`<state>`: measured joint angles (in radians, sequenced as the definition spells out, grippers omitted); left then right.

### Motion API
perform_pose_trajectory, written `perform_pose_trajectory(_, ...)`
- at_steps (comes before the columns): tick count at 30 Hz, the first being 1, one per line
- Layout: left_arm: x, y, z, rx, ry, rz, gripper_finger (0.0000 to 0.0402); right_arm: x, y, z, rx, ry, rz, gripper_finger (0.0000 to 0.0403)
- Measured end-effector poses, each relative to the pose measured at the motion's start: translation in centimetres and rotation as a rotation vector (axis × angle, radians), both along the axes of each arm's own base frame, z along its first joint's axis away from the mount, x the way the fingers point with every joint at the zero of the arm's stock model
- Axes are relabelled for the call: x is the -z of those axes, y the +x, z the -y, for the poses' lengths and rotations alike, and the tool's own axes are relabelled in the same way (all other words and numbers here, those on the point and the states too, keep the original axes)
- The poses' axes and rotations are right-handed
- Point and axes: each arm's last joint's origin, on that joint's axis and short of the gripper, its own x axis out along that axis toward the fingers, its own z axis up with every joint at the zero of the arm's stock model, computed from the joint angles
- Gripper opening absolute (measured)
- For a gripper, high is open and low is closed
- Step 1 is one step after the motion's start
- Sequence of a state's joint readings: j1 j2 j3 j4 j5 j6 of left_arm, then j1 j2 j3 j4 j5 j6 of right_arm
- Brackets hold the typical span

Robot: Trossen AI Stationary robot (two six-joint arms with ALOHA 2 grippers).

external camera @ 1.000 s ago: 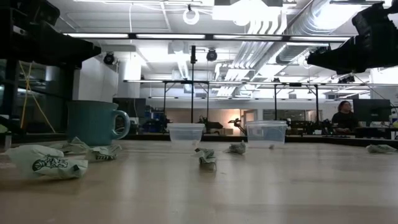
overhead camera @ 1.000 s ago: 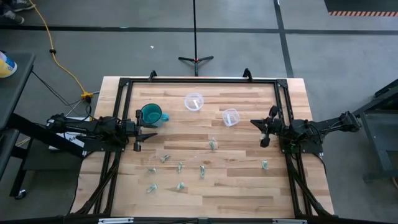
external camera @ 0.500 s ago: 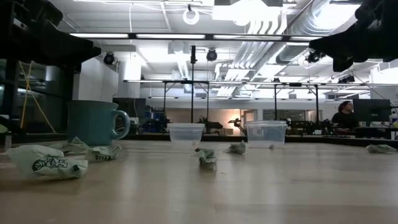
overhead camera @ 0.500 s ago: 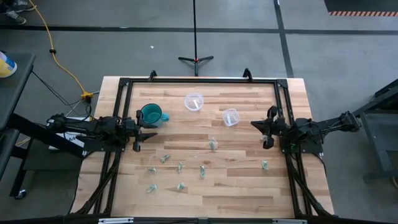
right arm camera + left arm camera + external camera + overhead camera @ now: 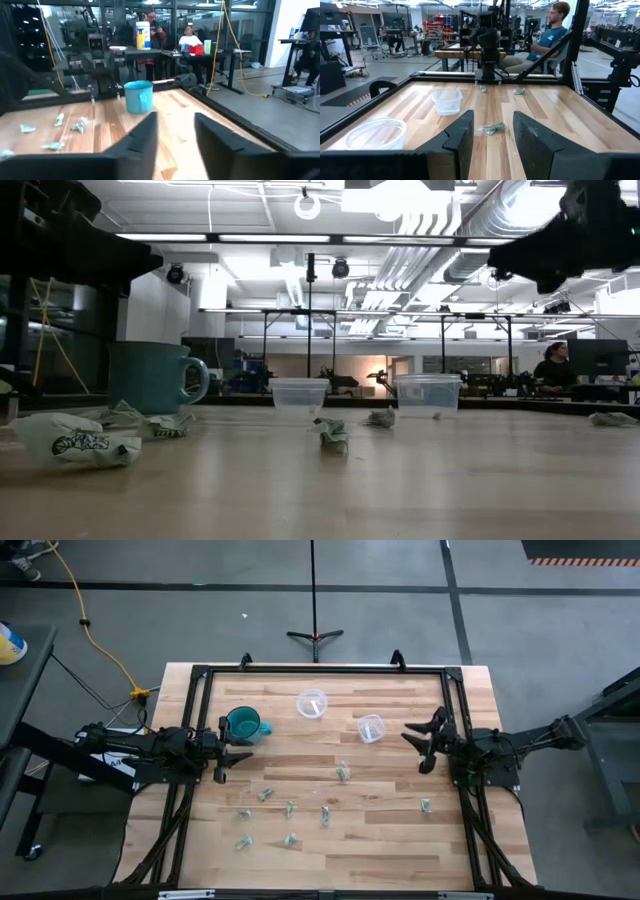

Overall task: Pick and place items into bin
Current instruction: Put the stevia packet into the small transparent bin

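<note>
Several tiny pale green-and-whitish items (image 5: 290, 808) lie scattered on the wooden table, one (image 5: 343, 773) near the middle and one (image 5: 426, 805) toward the right. Two clear plastic tubs (image 5: 312, 703) (image 5: 371, 728) stand at the far middle, beside a teal mug (image 5: 243, 724). My left gripper (image 5: 226, 753) hovers open at the table's left, near the mug, with nothing between its fingers (image 5: 460, 137). My right gripper (image 5: 414, 749) hovers open at the right, just right of the nearer tub, and holds nothing.
A black metal frame (image 5: 200, 675) runs round the table's edges. In the low view a crumpled item (image 5: 75, 440) lies close at the left and the mug (image 5: 152, 376) stands behind it. People sit at desks in the room beyond the table.
My right gripper has opened, its fingers spreading apart while it stays above the table's right side. Nothing on the table has moved.
</note>
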<state>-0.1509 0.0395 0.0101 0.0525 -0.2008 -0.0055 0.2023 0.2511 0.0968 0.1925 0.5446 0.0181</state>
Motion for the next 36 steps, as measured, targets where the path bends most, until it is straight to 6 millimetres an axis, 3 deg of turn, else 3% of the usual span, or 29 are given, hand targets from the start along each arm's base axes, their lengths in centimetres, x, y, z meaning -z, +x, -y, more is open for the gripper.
perform_pose_trajectory(5,0.0,0.0,0.0,-0.001,-0.001,0.001,0.0172,-1.7,1.3,-0.3,-0.002,-0.049,-0.23,0.0228)
perform_pose_trajectory(9,0.0,0.0,0.0,-0.004,-0.001,0.001,0.0172,-2.4,2.3,-0.5,0.022,0.009,-0.489,0.0254)
perform_pose_trajectory(19,0.0,0.0,-0.2,-0.071,-0.002,0.001,0.0172,-2.7,3.3,-1.2,0.081,0.352,-0.934,0.0236)
perform_pose_trajectory(25,0.0,0.0,-0.2,-0.072,-0.002,0.001,0.0172,-1.2,3.5,-1.5,0.054,0.382,-1.121,0.0216)
perform_pose_trajectory(36,0.0,0.0,-0.2,-0.073,-0.002,0.001,0.0172,1.2,4.0,-1.8,0.197,0.485,-1.358,0.0189)
